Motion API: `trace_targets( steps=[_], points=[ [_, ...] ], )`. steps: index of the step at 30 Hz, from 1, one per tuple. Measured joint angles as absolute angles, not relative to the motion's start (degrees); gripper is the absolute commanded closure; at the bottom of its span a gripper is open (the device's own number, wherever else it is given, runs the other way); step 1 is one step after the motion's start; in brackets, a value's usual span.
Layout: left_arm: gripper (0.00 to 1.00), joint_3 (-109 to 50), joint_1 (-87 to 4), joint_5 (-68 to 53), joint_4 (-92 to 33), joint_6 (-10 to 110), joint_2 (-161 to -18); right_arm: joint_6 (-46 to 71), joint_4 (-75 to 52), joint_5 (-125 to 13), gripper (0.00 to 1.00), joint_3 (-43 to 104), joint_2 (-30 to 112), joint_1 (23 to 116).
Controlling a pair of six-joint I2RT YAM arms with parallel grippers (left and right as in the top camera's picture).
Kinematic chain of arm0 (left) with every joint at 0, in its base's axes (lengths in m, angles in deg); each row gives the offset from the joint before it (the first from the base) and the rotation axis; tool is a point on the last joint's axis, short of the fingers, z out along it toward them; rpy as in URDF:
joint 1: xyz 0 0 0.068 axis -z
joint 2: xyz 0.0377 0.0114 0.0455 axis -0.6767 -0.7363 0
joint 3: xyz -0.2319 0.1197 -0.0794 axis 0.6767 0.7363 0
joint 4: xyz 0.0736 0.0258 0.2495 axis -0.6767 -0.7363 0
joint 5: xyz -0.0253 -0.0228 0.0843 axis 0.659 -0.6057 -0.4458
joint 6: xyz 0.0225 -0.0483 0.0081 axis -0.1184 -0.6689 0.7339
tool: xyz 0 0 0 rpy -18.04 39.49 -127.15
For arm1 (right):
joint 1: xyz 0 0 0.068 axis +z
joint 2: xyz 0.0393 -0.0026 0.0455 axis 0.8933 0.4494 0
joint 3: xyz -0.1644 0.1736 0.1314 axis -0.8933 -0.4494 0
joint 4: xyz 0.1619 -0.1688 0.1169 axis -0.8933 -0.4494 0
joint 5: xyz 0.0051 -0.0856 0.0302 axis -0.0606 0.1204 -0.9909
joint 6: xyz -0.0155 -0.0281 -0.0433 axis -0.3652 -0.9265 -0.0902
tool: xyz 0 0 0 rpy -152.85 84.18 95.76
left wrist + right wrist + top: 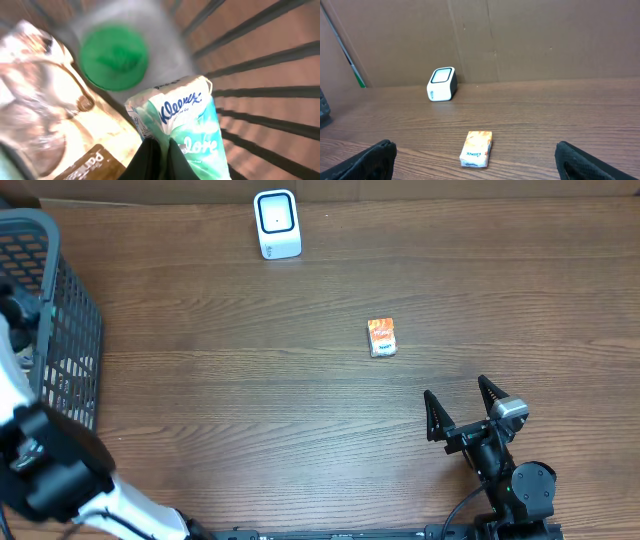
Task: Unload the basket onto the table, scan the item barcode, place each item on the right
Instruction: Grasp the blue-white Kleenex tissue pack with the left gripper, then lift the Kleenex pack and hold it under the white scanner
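The left gripper (156, 157) is reaching into the grey basket (60, 330) at the left edge of the table (250, 380), and its jaws are pressing together at the lower edge of a tissue pack (192, 125); I cannot tell if they are pinching its wrapper. A green lid (114, 57) and a brown and white bag (45, 100) are lying beside the pack. The right gripper (456, 388) is hovering wide apart and empty, near a small orange pack (382, 337). The white scanner (277, 224) is standing at the far edge.

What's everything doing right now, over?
Left gripper shut against Kleenex pack inside basket. Right gripper open, empty. Orange box lies between it and scanner.
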State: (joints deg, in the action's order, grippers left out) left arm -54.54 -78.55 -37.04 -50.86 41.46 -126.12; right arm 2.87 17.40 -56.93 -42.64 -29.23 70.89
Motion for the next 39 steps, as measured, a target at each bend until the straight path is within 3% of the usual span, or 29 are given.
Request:
trace_targets(
  steps=[13,21,30,39],
  points=[
    [0.96,-55.4,-77.2,-34.1,-53.8,41.5,-104.0,2.9,17.4,-56.9,0.0,-42.6,-29.2,70.9],
    [0.96,-55.8,-64.3,-29.0,-59.6,45.7,-96.6,2.9,17.4,-56.9,0.0,-42.6,-29.2,70.9],
    [0.96,-52.6,-39.3,-26.8,-60.7,53.7,-107.0,2.9,17.4,-56.9,0.0,-42.6,-29.2,70.9],
    [0.96,-51.9,-26.6,-23.1,-59.0,57.6,-126.3,2.9,17.4,-56.9,0.0,-42.6,-29.2,70.9]
  ],
)
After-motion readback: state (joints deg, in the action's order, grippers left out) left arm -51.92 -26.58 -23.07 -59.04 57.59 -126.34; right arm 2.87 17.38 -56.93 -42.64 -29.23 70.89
